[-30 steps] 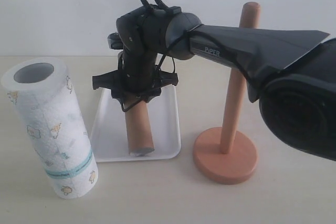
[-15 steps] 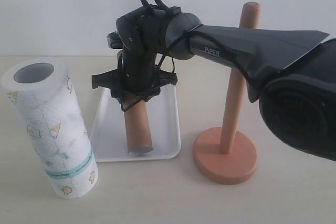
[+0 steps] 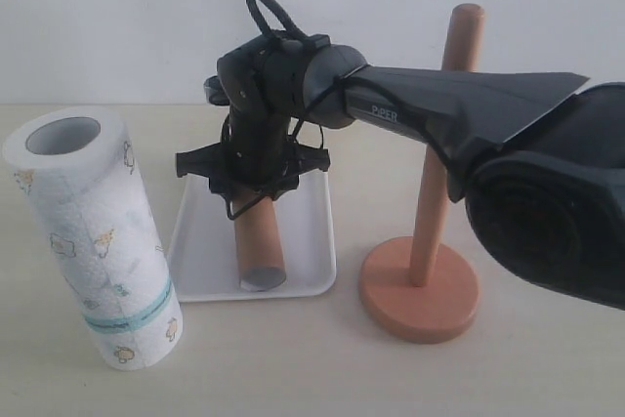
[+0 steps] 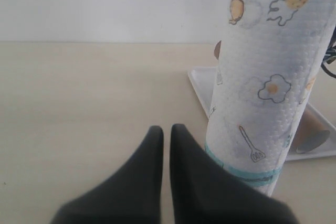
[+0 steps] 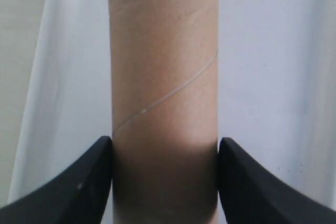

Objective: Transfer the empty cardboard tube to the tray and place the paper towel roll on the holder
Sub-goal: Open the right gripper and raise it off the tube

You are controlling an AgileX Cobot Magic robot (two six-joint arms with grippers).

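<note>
**A:** On the left the paper roll (image 3: 93, 241) stands upright on the table. Our left pincer (image 4: 166, 128) sits just beside it, jaws pressed together with nothing between them.

**B:** Next comes the tray (image 3: 200, 266), and the cardboard tube (image 3: 259, 241) is already in it. Its near end rests on the tray floor. Our right pincer (image 5: 165, 141) grips the far end, one finger pressing on each side. We cannot tell whether that far end is fully down.

**A:** So we judge the first half nearly done. How do we finish it well?

**B:** We ease the far end down until the tube lies flat along the tray, inside the rim. We open the jaws wide before lifting, so the fingers neither drag the tube nor set it rolling. Then we rise straight up and keep our forearm clear of the stand (image 3: 420, 285) on the right. Its pole is bare and ready for the roll.

**A:** And compared with a second ago?

**B:** Our right wrist sits lower and the forearm runs flatter, so we have been bringing the tube down. The tube's near end has barely shifted and the grip looks no wider. The roll, tray and stand are where they were.
</note>
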